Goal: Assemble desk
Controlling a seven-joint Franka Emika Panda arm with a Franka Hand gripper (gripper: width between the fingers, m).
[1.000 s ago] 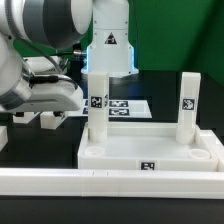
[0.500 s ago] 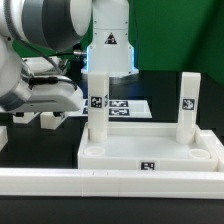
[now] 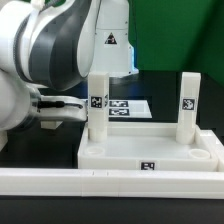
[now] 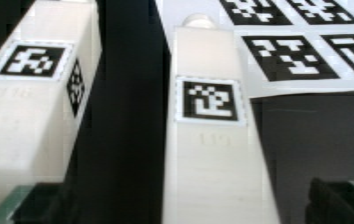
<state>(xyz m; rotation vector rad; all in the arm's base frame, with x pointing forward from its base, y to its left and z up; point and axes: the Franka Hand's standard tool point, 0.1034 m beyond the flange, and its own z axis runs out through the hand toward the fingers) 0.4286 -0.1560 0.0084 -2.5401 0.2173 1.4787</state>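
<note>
At the exterior view's left, the arm (image 3: 55,50) fills your sightline and hides most of what lies under it, so read the wrist view for that area. There the gripper (image 4: 188,198) stands wide open over the dark table (image 4: 129,60), and its dark fingertips (image 4: 28,202) show only at the picture's edge. Two loose legs lie side by side beneath it, close together but apart, with a dark gap between them. The centre leg (image 4: 209,130) lies between the fingers, and neither finger visibly touches it. The neighbour leg (image 4: 41,90) lies just beside it, close to one fingertip, crowding that side.

The centre leg's far end reaches the marker board (image 4: 298,45).

Moving right in the exterior view, the desk top (image 3: 120,158) lies flat with its rim up. The first upright leg (image 3: 97,115) stands at its rear corner just beside the arm, and the second upright leg (image 3: 188,110) stands at the other rear corner. The border rail (image 3: 60,182) runs along the front.
</note>
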